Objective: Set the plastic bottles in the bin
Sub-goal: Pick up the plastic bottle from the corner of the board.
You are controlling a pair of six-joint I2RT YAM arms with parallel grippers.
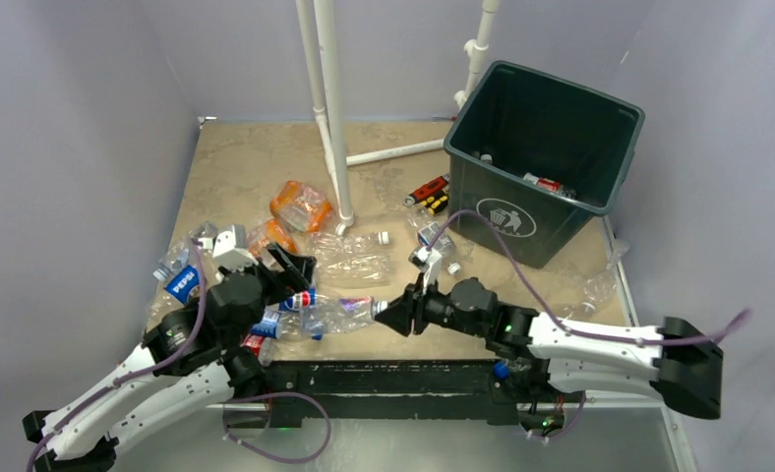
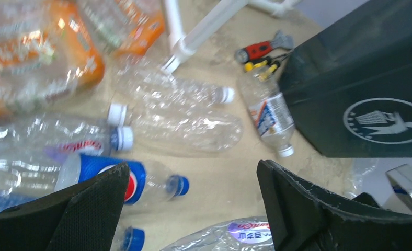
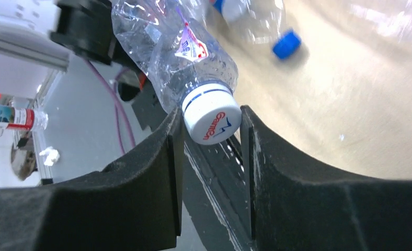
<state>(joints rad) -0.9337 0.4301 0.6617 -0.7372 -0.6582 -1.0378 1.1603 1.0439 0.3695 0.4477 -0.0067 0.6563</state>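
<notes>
The left gripper [image 2: 193,175] hangs over loose plastic bottles [image 2: 188,128] on the table [image 2: 219,188], its jaws spread wide and empty; just right of it a crushed bottle [image 1: 336,315] hangs in the air, its white cap [image 3: 213,121] pointing right; the right gripper [image 3: 210,114] has its jaws clenched on that cap; the bin [image 1: 551,241] stands at the far right, nearer this arm.
</notes>
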